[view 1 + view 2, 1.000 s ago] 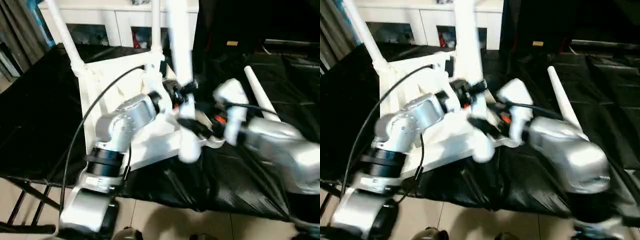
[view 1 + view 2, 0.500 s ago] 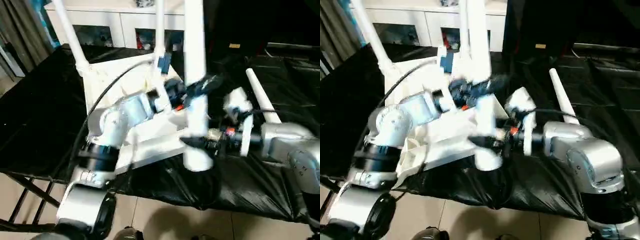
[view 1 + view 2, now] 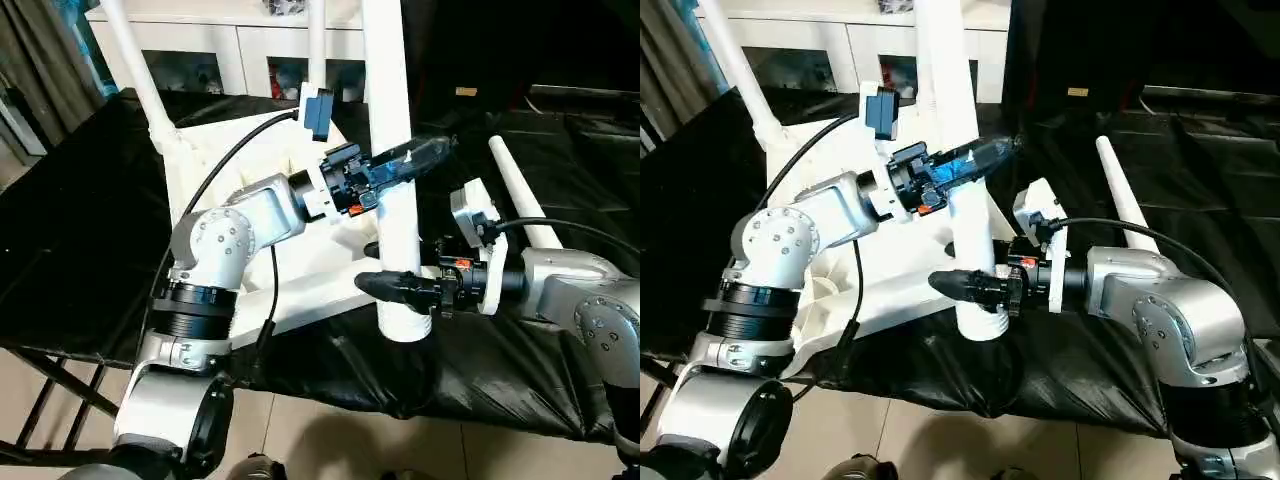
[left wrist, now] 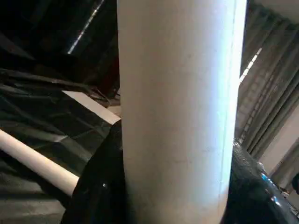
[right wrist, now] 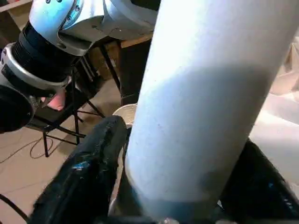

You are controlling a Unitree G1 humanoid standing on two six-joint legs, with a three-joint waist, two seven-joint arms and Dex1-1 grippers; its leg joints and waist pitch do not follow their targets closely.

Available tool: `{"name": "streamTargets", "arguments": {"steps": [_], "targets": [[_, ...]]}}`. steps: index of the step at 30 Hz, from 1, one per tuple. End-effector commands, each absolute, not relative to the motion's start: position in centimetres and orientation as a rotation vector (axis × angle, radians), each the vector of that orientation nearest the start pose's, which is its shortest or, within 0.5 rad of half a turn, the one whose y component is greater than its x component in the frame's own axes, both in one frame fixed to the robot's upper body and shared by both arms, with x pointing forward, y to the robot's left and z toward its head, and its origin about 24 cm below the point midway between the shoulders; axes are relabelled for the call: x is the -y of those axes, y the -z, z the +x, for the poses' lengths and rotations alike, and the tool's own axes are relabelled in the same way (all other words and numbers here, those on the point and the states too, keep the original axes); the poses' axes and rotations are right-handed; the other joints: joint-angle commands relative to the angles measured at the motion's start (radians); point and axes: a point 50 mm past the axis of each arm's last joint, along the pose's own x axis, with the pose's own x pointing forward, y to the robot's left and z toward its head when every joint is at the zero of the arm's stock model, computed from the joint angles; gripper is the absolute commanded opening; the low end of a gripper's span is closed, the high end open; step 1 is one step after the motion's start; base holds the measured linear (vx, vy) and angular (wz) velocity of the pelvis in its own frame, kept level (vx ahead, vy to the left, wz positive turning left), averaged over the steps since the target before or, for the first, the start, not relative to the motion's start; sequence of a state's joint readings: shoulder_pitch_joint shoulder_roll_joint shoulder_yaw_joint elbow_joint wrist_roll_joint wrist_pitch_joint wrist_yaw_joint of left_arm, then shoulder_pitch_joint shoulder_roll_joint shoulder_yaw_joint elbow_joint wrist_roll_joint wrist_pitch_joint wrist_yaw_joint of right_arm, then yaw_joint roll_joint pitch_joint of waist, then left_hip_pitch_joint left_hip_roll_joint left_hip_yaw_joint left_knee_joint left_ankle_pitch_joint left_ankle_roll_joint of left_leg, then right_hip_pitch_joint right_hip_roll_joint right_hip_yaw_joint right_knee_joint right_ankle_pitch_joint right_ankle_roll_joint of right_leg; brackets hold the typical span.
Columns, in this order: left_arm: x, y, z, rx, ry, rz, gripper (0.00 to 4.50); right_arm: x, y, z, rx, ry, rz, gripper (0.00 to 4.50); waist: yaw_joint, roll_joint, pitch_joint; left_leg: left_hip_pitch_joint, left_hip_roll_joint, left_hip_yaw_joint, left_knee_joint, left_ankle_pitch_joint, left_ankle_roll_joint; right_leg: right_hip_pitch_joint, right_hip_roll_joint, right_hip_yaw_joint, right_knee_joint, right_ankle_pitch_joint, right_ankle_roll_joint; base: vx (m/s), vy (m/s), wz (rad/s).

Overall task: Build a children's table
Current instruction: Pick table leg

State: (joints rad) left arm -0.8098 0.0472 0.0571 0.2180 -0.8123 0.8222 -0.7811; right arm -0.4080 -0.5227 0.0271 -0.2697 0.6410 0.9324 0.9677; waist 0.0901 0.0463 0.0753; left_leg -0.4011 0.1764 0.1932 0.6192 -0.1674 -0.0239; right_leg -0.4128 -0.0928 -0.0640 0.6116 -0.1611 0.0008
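Observation:
The children's table top [image 3: 310,290] lies upside down on a black-covered table. Two white legs [image 3: 135,60] [image 3: 317,45] stand in its far corners. A third white leg [image 3: 390,110] stands nearly upright at the near right corner. Its lower end [image 3: 405,322] hangs at the top's edge, and I cannot tell if it sits in a socket. My left gripper [image 3: 403,162] is shut on this leg at mid height. My right gripper [image 3: 387,268] is shut on it lower down, one finger [image 5: 88,172] on each side of the leg [image 5: 205,107]. Another leg [image 3: 520,195] lies loose at the right.
A white cabinet [image 3: 250,45] with glass doors stands behind the table. Black cloth [image 3: 560,130] covers the surface to the right. The front edge [image 3: 330,385] drops to a tiled floor. A black cable [image 3: 215,185] loops over my left arm.
The held leg has shifted a little and is still nearly upright. My right arm has shifted and its fingers have closed around the leg's lower part. The camera has shifted a little.

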Motion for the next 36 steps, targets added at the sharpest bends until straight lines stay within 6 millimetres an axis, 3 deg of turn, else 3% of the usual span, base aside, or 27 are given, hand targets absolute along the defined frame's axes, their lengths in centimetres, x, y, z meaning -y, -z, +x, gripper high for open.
{"name": "streamTargets", "arguments": {"steps": [1,3,6,8,11,14,15,17,22,24,27,28,33,34,36], "targets": [[-4.3,-20.2,32.1,-0.062,1.405,-0.652,1.83,14.2,-14.8,26.0,-0.337,-1.282,0.138,2.59,0.003,-0.018,-0.084,0.024,0.04,-0.023,-0.069,-0.191,0.024,0.054,-0.05,0.036,-0.082,-0.307,-0.186,0.0,0.0,0.0],[-4.3,-20.3,32.2,-0.059,1.406,-0.658,1.83,14.0,-14.6,25.9,-0.34,-1.288,0.14,2.26,0.003,-0.017,-0.084,0.024,0.04,-0.024,-0.07,-0.197,0.022,0.053,-0.05,0.035,-0.083,-0.313,-0.184,0.0,0.0,0.0],[-4.3,-20.3,32.2,-0.054,1.408,-0.658,1.83,13.9,-14.6,25.9,-0.338,-1.288,0.141,2.23,0.002,-0.016,-0.081,0.024,0.039,-0.024,-0.071,-0.207,0.019,0.052,-0.049,0.035,-0.086,-0.33,-0.178,0.0,0.0,0.0],[-4.4,-20.3,32.4,-0.062,1.375,-0.657,2.52,13.6,-14.8,26.1,-0.314,-1.266,0.146,2.08,0.002,-0.017,-0.082,0.024,0.039,-0.025,-0.072,-0.206,0.017,0.052,-0.05,0.035,-0.086,-0.334,-0.175,0.0,0.0,0.0],[-4.5,-20.3,32.4,-0.061,1.354,-0.644,2.58,13.3,-15.0,26.4,-0.284,-1.231,0.148,2.01,0.0,-0.018,-0.081,0.023,0.04,-0.025,-0.073,-0.202,0.012,0.051,-0.05,0.035,-0.084,-0.326,-0.178,0.0,0.0,0.0],[-4.4,-20.1,32.7,-0.029,1.246,-0.553,2.96,12.6,-15.1,26.6,-0.247,-1.171,0.14,1.94,-0.002,-0.017,-0.081,0.025,0.043,-0.026,-0.076,-0.215,0.002,0.048,-0.049,0.036,-0.085,-0.329,-0.17,0.0,0.0,0.0],[-4.3,-19.9,32.9,-0.03,1.189,-0.515,2.95,12.4,-15.1,26.7,-0.232,-1.148,0.133,1.94,-0.005,-0.023,-0.08,0.024,0.042,-0.025,-0.077,-0.217,0.003,0.049,-0.048,0.036,-0.087,-0.331,-0.166,0.0,0.0,0.0],[-4.2,-19.7,33.2,-0.047,1.11,-0.498,2.96,12.2,-15.1,26.8,-0.223,-1.116,0.128,1.94,-0.004,-0.02,-0.08,0.025,0.043,-0.026,-0.077,-0.216,-0.002,0.05,-0.05,0.037,-0.086,-0.33,-0.16,0.0,0.0,0.0],[-4.2,-19.0,33.8,-0.065,0.861,-0.527,2.66,11.1,-15.2,27.0,-0.186,-1.05,0.131,1.93,-0.005,-0.025,-0.077,0.023,0.04,-0.024,-0.077,-0.22,-0.006,0.048,-0.048,0.037,-0.09,-0.348,-0.146,0.0,0.0,0.0],[-4.0,-19.1,33.8,-0.032,0.841,-0.541,2.36,10.8,-15.2,27.0,-0.179,-1.046,0.129,1.93,-0.005,-0.026,-0.078,0.02,0.039,-0.025,-0.077,-0.216,-0.004,0.049,-0.048,0.037,-0.092,-0.356,-0.133,0.0,0.0,0.0],[-4.0,-19.3,33.8,-0.003,0.841,-0.542,2.25,10.7,-15.3,27.0,-0.171,-1.04,0.128,1.93,-0.006,-0.028,-0.077,0.018,0.037,-0.025,-0.078,-0.218,0.001,0.048,-0.048,0.036,-0.096,-0.381,-0.11,0.0,0.0,0.0],[-4.1,-19.3,33.9,0.006,0.844,-0.537,2.15,10.6,-15.4,27.1,-0.164,-1.036,0.122,1.93,-0.006,-0.025,-0.078,0.019,0.037,-0.026,-0.078,-0.218,0.0,0.047,-0.048,0.036,-0.096,-0.386,-0.105,0.0,0.0,0.0],[-4.1,-19.3,33.8,0.02,0.874,-0.53,1.87,10.8,-15.6,27.3,-0.159,-1.014,0.124,1.93,-0.007,-0.025,-0.078,0.02,0.038,-0.025,-0.079,-0.216,-0.002,0.044,-0.046,0.037,-0.095,-0.367,-0.107,0.0,0.0,0.0],[-4.1,-19.3,33.8,0.02,0.874,-0.53,1.83,10.8,-15.6,27.3,-0.159,-1.014,0.124,2.49,-0.006,-0.024,-0.079,0.02,0.038,-0.025,-0.079,-0.21,0.0,0.045,-0.046,0.037,-0.094,-0.355,-0.111,0.0,0.0,0.0],[-3.8,-19.4,33.4,0.026,0.926,-0.516,1.83,11.4,-15.6,27.5,-0.174,-1.006,0.135,2.65,-0.005,-0.025,-0.08,0.021,0.038,-0.025,-0.079,-0.208,0.0,0.046,-0.047,0.037,-0.092,-0.348,-0.116,0.0,0.0,0.0]]}}
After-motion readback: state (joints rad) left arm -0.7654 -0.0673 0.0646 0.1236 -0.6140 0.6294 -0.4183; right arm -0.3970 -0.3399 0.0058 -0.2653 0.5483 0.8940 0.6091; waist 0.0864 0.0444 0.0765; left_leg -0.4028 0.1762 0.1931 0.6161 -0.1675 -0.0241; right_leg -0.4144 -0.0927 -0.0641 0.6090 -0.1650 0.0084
